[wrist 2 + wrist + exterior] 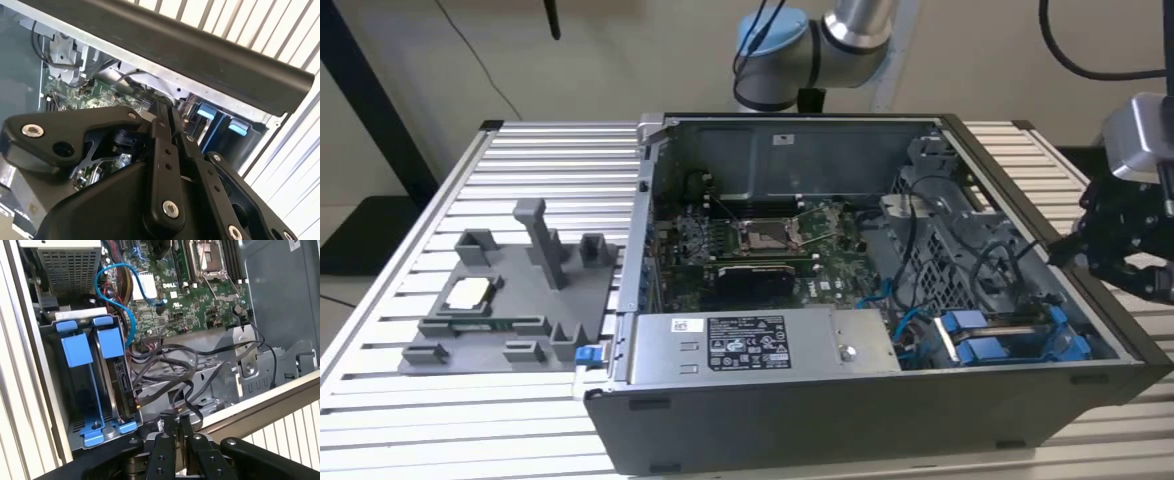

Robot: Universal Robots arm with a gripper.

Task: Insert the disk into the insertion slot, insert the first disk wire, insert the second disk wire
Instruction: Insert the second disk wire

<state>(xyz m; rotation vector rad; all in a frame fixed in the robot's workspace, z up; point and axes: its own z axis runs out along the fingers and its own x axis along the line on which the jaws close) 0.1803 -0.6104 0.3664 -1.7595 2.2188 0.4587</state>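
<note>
While disk [117, 370] fills insertion slot [75, 390], tool [175, 426] closed

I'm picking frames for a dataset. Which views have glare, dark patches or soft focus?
Exterior view: even lighting, the computer case front wall dark, the gripper near the frame's right edge. Second wrist view: the gripper looms close and dark, the slatted table washed out bright. First wrist view: the insertion slot and motherboard evenly lit.

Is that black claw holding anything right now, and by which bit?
A black cable is held. The gripper is closed on it, at the computer case wall, above loose black cables.
</note>
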